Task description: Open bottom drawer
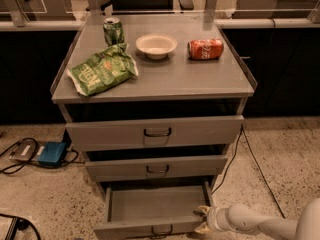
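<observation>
The bottom drawer (150, 227) of the grey metal cabinet stands pulled out, showing its shallow grey tray (155, 202) and a small dark loop handle at the centre of its front. My gripper (202, 219) is at the drawer's front right corner, at the end of my white arm (255, 223) coming in from the lower right. Its pale fingertips (203, 210) are spread open at the right end of the drawer's front. The mid-sized drawer (157, 167) and the widest top drawer (156, 132) above are slightly out.
On the cabinet top (200, 79) lie a green chip bag (102, 70), a green can (113, 31), a white bowl (156, 45) and a red can on its side (205, 49). A blue box with cables (50, 154) sits on the floor at left. A cable (250, 159) hangs at right.
</observation>
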You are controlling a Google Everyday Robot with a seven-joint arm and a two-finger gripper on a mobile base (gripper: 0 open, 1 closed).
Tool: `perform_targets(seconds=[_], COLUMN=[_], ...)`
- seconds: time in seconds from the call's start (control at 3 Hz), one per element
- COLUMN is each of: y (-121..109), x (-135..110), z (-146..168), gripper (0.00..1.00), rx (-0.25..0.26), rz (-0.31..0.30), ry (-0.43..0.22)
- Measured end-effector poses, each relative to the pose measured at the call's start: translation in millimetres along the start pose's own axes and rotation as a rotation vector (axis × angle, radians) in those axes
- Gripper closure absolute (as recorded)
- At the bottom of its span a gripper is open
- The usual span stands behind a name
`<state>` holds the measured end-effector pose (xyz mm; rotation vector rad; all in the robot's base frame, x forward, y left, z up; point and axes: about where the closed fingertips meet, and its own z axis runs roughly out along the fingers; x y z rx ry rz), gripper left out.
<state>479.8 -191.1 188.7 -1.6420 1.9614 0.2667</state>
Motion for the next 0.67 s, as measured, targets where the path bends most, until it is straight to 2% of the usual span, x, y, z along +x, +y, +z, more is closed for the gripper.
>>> perform_targets(seconds=[0.33, 0.67], y=[0.0, 0.0], x=[0.0, 0.0], z=[0.0, 0.0], gripper=[0.00, 0.00], rx=[0.000, 0.000], rz=[0.000, 0.000], ry=[0.000, 0.000])
